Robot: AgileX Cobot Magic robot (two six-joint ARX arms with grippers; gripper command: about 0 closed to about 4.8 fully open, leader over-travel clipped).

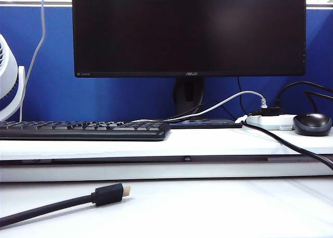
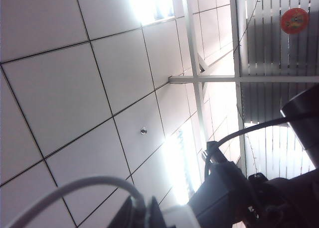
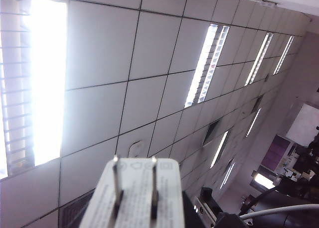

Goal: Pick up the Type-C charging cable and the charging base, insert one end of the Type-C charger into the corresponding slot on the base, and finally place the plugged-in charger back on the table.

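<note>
Both wrist views face the ceiling; the exterior view shows neither gripper, only the table (image 1: 218, 212). My left gripper (image 2: 143, 217) is shut on the thin white Type-C charging cable (image 2: 75, 187), which arcs away from between the dark fingers (image 2: 155, 218). The cable's end is hidden there. Right beside it is a white corner of the charging base (image 2: 180, 217), with the other arm's dark body behind it. My right gripper (image 3: 133, 215) is shut on the charging base (image 3: 134, 180), a white block with two metal prongs pointing up.
On the lower desk lies a thick black cable with a gold-tipped plug (image 1: 110, 194). The raised shelf carries a black keyboard (image 1: 83, 130), a monitor (image 1: 188, 30), a white power strip (image 1: 270, 121) and a black mouse (image 1: 312, 123). A white fan (image 1: 8, 77) stands at far left.
</note>
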